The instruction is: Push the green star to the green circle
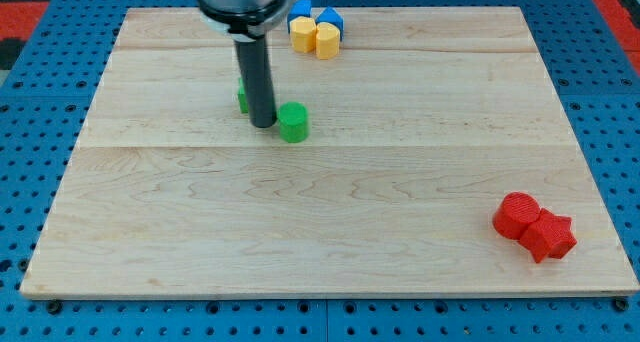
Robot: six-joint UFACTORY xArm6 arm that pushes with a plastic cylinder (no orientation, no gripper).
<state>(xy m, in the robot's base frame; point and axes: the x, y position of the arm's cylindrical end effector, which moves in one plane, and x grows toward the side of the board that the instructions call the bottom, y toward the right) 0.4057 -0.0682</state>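
The green circle (293, 122) sits on the wooden board (330, 222), left of centre in the upper half. The green star (243, 97) is just left of it, mostly hidden behind my dark rod, so only a green sliver shows. My tip (263, 125) rests on the board between the two green blocks, touching or nearly touching the circle's left side, with the star just behind it toward the view's top left.
A cluster of two blue blocks (330, 20) and two yellow blocks (316, 38) sits at the board's top edge. A red round block (517, 214) and a red star (549, 235) touch each other at the view's bottom right.
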